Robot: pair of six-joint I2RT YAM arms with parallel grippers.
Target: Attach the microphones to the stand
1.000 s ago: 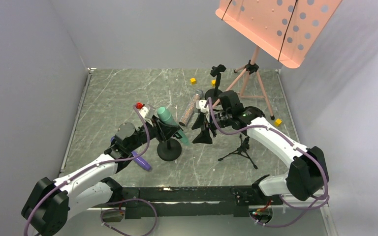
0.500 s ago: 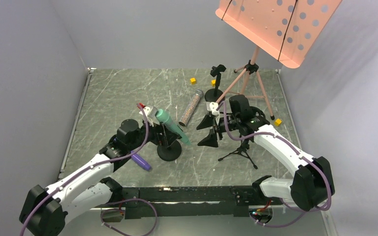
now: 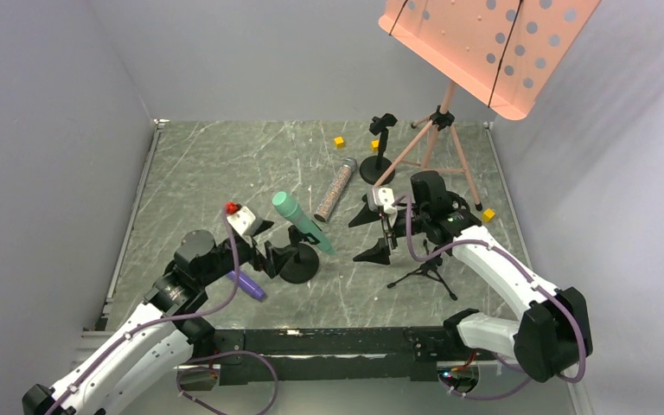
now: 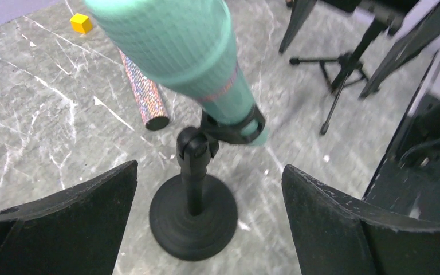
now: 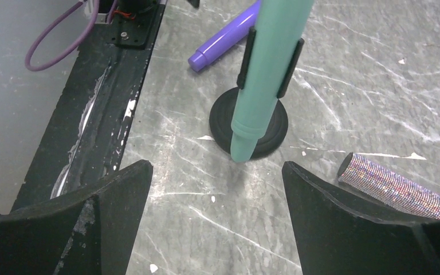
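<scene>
The teal-green microphone (image 3: 301,222) sits tilted in the clip of a black round-base stand (image 3: 298,264), touched by neither gripper. My left gripper (image 3: 270,245) is open just left of the stand. Its wrist view shows the teal microphone (image 4: 189,51), the clip (image 4: 232,123) and the stand base (image 4: 193,217) ahead of the open gripper (image 4: 209,167). My right gripper (image 3: 370,235) is open to the right of the stand, facing the teal microphone (image 5: 269,63). The purple microphone (image 3: 248,284) lies flat by the left arm. The glittery microphone (image 3: 335,190) lies behind the stand.
A second round-base stand (image 3: 378,164) is at the back, and a small black tripod stand (image 3: 424,264) is under my right arm. A pink music stand (image 3: 493,52) on a tripod (image 3: 437,138) fills the back right. Yellow cubes (image 3: 339,142) (image 3: 488,214) lie about.
My left gripper opened, let go of the teal microphone and drew back to the lower left. My right gripper widened and shifted slightly to the right. The teal microphone stays in the clip.
</scene>
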